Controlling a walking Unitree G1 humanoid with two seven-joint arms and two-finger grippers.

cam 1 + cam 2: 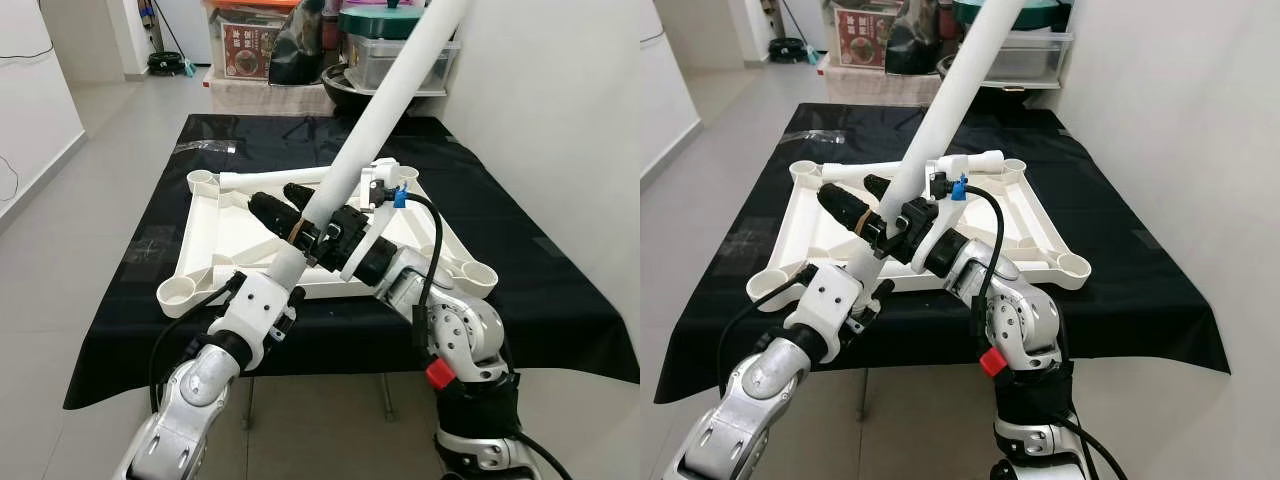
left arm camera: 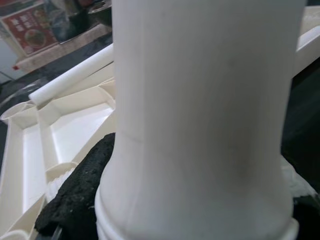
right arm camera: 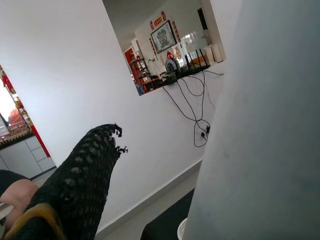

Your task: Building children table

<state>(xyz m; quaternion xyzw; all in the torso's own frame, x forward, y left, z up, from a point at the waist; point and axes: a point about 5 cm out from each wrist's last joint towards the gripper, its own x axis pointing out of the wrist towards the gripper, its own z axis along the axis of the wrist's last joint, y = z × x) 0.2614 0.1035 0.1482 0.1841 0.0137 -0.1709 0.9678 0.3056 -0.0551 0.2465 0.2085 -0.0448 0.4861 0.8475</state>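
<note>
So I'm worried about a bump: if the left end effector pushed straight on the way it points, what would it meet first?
Probably the upturned tabletop. The left end effector, holding the white leg, points forward over its inner panel; farther along lies a loose leg at the far rim. Depth is unclear.

White plastic table top [image 1: 225, 235], flipped underside up, lying flat on black-covered surface, centre of frame. Raised rim all round, ribs inside, round open leg socket at each corner: near-left [image 1: 178, 291], far-left [image 1: 203, 181], near-right [image 1: 478, 274]; far-right one partly hidden.

Long white tubular leg [image 1: 385, 105], smooth, running diagonally from lower centre up to top right edge of frame, steeply tilted, lower end raised above tray near its front edge. Narrower stepped collar at lower end, seen close in left wrist view.

Second white leg [image 1: 275, 178] lying flat along far rim, upper centre.
</note>
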